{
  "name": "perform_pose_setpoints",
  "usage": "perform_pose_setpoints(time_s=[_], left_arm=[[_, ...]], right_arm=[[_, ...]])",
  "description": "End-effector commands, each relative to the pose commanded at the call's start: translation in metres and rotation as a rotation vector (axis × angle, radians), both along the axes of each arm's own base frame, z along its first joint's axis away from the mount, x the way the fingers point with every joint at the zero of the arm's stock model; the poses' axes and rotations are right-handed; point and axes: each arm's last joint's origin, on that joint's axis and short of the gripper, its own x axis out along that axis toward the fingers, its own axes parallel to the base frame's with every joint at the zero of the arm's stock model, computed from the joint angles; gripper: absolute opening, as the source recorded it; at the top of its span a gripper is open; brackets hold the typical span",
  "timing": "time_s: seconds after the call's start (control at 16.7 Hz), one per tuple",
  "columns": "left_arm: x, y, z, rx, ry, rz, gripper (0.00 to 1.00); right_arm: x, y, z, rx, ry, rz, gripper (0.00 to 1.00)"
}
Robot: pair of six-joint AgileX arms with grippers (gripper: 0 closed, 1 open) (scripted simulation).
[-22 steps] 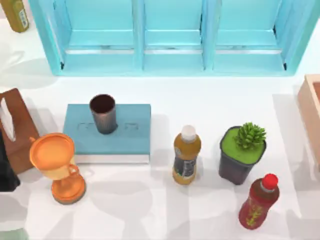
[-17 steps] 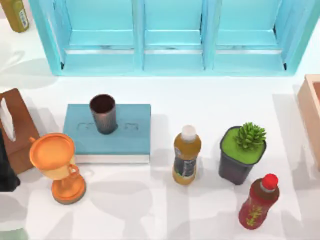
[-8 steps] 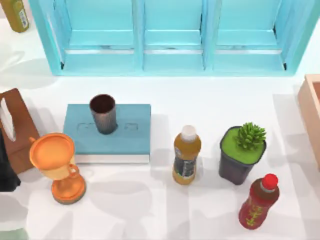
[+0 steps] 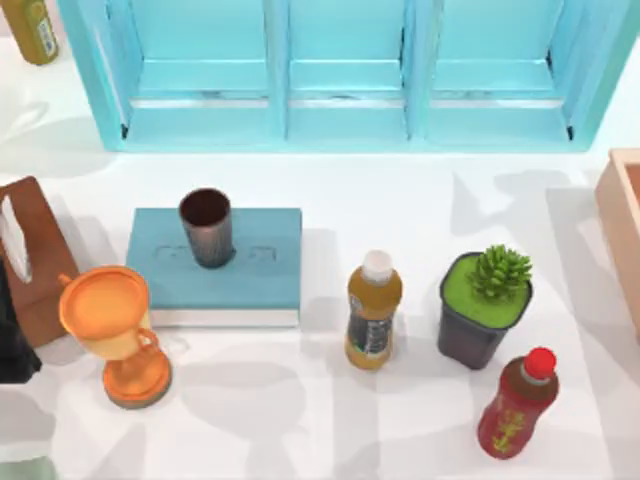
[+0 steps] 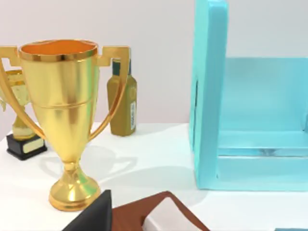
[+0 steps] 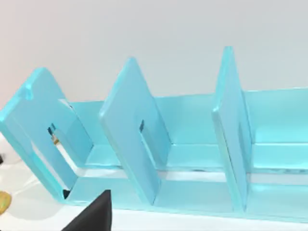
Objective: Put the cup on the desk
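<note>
The cup [image 4: 207, 227], a small dark coppery tumbler with a reddish inside, stands upright on the back left part of a flat teal-blue book [image 4: 240, 268]. The book lies on the white desk [image 4: 400, 420], left of centre. A dark part of my left arm [image 4: 12, 340] sits at the left edge of the top view, well left of the cup. A dark piece of my left gripper [image 5: 94, 214] shows in the left wrist view, and a dark piece of my right gripper [image 6: 94, 211] in the right wrist view. Nothing touches the cup.
An orange trophy [image 4: 112, 330] and a brown tissue box [image 4: 30, 255] stand left of the book. A yellow-brown bottle [image 4: 373, 310], a potted plant [image 4: 487, 305] and a red bottle [image 4: 518, 402] stand to the right. The light blue cabinet [image 4: 340, 70] spans the back.
The cup and the other objects have not moved. Grey shadows on the right side of the desk have shifted toward the back and the centre.
</note>
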Motion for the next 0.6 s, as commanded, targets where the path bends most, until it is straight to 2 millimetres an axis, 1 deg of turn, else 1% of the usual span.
perform_pose_setpoints(time_s=[0.12, 0.18, 0.3, 0.42, 0.54, 0.6], left_arm=[[0.000, 0.000, 0.000, 0.000, 0.000, 0.000, 1.00], [0.000, 0.000, 0.000, 0.000, 0.000, 0.000, 1.00], [0.000, 0.000, 0.000, 0.000, 0.000, 0.000, 1.00], [0.000, 0.000, 0.000, 0.000, 0.000, 0.000, 1.00], [0.000, 0.000, 0.000, 0.000, 0.000, 0.000, 1.00], [0.000, 0.000, 0.000, 0.000, 0.000, 0.000, 1.00]], right_arm=[[0.020, 0.025, 0.028, 0.035, 0.051, 0.004, 1.00], [0.030, 0.039, 0.038, 0.050, 0.079, 0.004, 1.00], [0.050, 0.069, 0.053, 0.073, 0.139, -0.001, 1.00], [0.069, 0.103, 0.058, 0.085, 0.205, -0.010, 1.00], [0.086, 0.140, 0.051, 0.080, 0.279, -0.022, 1.00], [0.094, 0.158, 0.044, 0.070, 0.316, -0.029, 1.00]])
